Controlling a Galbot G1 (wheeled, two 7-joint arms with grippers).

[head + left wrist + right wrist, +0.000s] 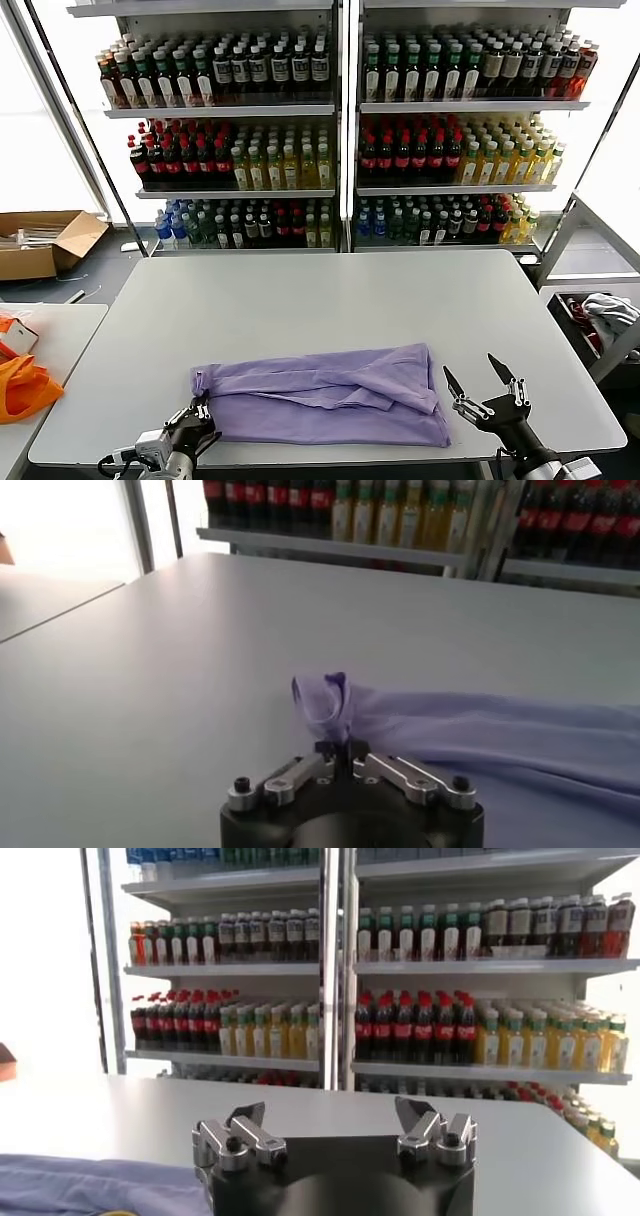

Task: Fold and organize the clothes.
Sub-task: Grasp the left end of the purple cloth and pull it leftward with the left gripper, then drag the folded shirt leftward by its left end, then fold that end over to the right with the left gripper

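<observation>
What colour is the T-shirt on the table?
The T-shirt is lavender, a pale purple; the head view shows it best.

T-shirt (pixel 330 395): I see thin lavender cloth, soft, matt, creased.
Table (pixel 320 300): smooth, matt grey top.
Left gripper (pixel 340 752): my view shows black matt body, bare metal links.

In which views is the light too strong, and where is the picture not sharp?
Head view: the windows behind the bottle shelves are blown out white; the lavender thin-fabric T-shirt on the grey table is evenly lit. Left wrist view: glare at the far window, bottles soft. Right wrist view: white glare beside the shelves, T-shirt edge blurred.
</observation>
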